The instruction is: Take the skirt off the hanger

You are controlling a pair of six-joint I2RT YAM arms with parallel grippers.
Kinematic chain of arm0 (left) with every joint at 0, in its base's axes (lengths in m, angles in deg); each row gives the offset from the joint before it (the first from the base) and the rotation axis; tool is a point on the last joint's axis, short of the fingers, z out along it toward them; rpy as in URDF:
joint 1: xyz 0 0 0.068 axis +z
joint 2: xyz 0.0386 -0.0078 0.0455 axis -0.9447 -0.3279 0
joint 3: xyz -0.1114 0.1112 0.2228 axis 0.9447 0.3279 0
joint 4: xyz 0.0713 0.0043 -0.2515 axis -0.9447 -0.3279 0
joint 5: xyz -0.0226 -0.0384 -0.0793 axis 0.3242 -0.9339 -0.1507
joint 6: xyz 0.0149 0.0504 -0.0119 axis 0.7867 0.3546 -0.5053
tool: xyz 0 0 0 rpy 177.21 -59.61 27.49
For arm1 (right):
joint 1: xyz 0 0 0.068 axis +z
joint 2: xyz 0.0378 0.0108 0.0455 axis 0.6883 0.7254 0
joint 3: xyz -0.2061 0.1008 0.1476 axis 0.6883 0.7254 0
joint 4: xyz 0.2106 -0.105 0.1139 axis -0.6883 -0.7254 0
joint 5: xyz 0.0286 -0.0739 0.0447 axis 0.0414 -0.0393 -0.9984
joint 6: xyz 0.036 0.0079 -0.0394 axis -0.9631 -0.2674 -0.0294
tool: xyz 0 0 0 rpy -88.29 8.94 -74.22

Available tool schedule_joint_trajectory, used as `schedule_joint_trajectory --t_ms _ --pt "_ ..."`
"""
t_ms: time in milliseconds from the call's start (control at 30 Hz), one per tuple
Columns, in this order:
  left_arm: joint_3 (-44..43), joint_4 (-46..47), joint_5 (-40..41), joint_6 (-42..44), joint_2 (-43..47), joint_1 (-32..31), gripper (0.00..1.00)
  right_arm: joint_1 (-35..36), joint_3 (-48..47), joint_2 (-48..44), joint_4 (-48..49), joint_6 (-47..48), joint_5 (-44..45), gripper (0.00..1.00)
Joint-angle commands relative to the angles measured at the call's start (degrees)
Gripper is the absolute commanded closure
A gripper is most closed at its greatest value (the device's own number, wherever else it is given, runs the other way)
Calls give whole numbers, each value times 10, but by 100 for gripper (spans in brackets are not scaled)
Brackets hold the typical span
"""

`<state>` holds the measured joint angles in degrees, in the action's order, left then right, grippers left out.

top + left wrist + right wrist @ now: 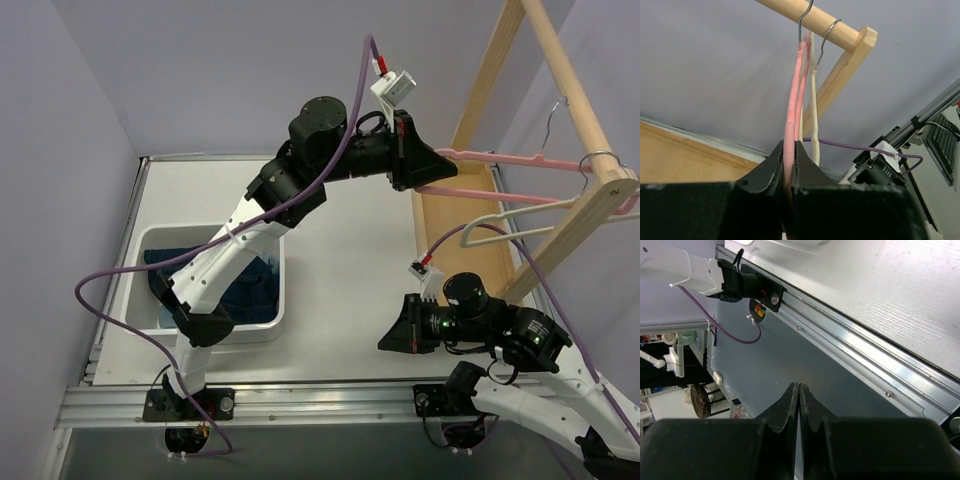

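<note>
Black fingers (765, 172) of the left gripper (789, 150) fill the bottom of the left wrist view. They are pressed narrowly together on the pink hanger (792, 100), which runs up out of the slit between them. From that grip the pink bars rise to a metal hook (802, 20) hung over the wooden rail (840, 32). Just beside it on the same rail hangs a white hanger (813, 95) with its own hook.

From above, the left gripper (448, 170) is stretched out to the right at the end of its raised arm. It holds the pink hanger (520, 160) at the left end, near the rack's slanted wooden post (485, 85). The white hanger (510, 215) lies just below the pink one in this view. Both reach to the right, toward the wooden rail (575, 90).

The skirt (250, 290) is well apart from the hanger. It lies crumpled, dark blue, inside the white bin (283, 300) on the left part of the table (350, 270), partly hidden by the left arm.

The right gripper (385, 338) hangs low over the near edge of the table, pointing left. In its wrist view the right gripper (798, 392) has its fingers pressed tip to tip with nothing between them. Beyond them runs the aluminium edge rail (865, 365), and past that the pale tabletop.
</note>
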<state>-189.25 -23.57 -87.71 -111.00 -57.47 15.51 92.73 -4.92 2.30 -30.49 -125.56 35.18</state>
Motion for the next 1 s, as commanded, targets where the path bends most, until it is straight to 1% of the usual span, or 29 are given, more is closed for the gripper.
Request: schedule_joint_trajectory --t_ms 0,267,500,667,967 --pt "-30 92 -35 -27 -13 -3 98 4 0 -5 -6 -9 17 100" --pt "-49 141 -57 -84 -62 -5 98 5 -10 -10 -9 -16 25 100" --pt "-65 161 -59 -106 -87 -6 98 4 -17 -15 -20 -15 30 100" --pt "-62 157 -60 -111 -94 -9 98 3 -15 -22 -21 -20 33 100" --pt "-63 120 -54 -111 -105 -9 98 3 -16 -25 -23 -21 41 100"
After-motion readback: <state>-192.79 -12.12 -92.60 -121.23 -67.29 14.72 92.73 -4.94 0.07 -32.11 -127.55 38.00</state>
